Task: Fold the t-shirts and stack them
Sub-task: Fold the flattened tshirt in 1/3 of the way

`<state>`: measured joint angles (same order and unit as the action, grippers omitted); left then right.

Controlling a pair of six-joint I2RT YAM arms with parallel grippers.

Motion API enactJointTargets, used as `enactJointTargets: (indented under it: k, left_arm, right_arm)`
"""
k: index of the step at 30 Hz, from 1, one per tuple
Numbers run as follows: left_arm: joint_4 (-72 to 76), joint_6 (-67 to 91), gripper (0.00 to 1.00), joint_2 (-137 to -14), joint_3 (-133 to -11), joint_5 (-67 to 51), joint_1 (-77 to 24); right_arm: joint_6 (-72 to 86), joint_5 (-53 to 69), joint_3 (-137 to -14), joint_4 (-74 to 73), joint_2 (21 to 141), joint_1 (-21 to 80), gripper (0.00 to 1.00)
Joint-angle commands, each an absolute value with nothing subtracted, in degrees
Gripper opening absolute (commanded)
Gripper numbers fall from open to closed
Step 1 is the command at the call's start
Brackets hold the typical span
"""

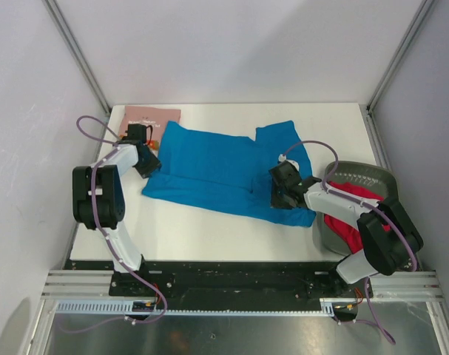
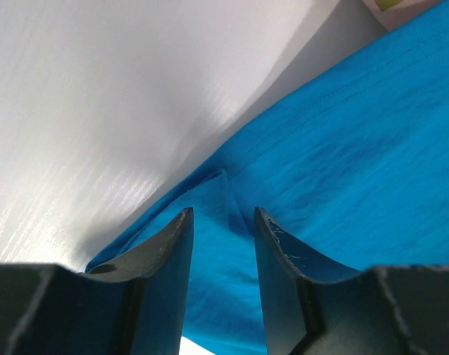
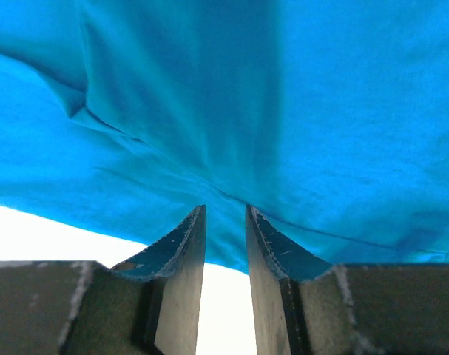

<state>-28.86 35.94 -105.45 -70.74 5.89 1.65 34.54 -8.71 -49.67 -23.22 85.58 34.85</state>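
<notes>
I see the blue t-shirt [image 1: 224, 168] spread rumpled across the bench [image 1: 209, 229]. My left claw [image 1: 145, 160] is at its left edge, my right claw [image 1: 281, 186] at its right part, both narrow.

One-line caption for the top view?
Both grippers at the blue shirt; red shirt in basket.

The white table [image 1: 209, 233] carries three items directly on its surface. The blue t-shirt [image 1: 209, 166] lies spread flat across the centre, running from 9 o'clock to 3 o'clock, with one sleeve pointing toward 1 o'clock. The flat pink item lies at the 11 o'clock corner, just beside the blue one. The dark grey basket [image 1: 365, 174] stands at the 4 o'clock edge, touching the blue t-shirt's nearest corner.
</notes>
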Motion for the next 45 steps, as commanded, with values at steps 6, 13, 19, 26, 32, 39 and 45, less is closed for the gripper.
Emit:
enactJointTargets:
  k: [6, 13, 19, 26, 32, 39, 45]
  left_arm:
    - [-28.7, 36.6, 0.34, -106.5, -73.4, 9.2, 1.2]
    - [-28.7, 37.5, 0.12, -106.5, -73.2, 9.8, 1.1]
    - [-28.7, 37.9, 0.00, -105.3, -74.9, 10.8, 1.1]
    - [-28.8, 37.8, 0.00, -105.5, -76.8, 10.9, 1.1]
    - [-28.7, 37.5, 0.01, -107.1, -77.5, 11.4, 1.1]
    - [-28.8, 35.0, 0.40, -106.0, -78.0, 11.6, 2.3]
    - [-30.2, 37.4, 0.41, -95.2, -70.2, 14.2, 4.1]
  right_arm:
    - [35.5, -10.0, -46.8, -21.3, 83.7, 35.0, 0.32]
    - [35.7, -10.3, -46.0, -20.7, 83.7, 34.9, 0.31]
    - [35.6, -11.0, -45.0, -20.2, 84.2, 34.8, 0.31]
    - [35.9, -11.0, -44.2, -19.2, 85.8, 34.6, 0.31]
    - [35.8, -11.4, -44.0, -19.2, 86.8, 34.6, 0.31]
    - [35.5, -12.0, -43.9, -19.4, 86.1, 34.6, 0.30]
    - [36.0, -11.5, -43.8, -19.1, 83.5, 34.6, 0.30]
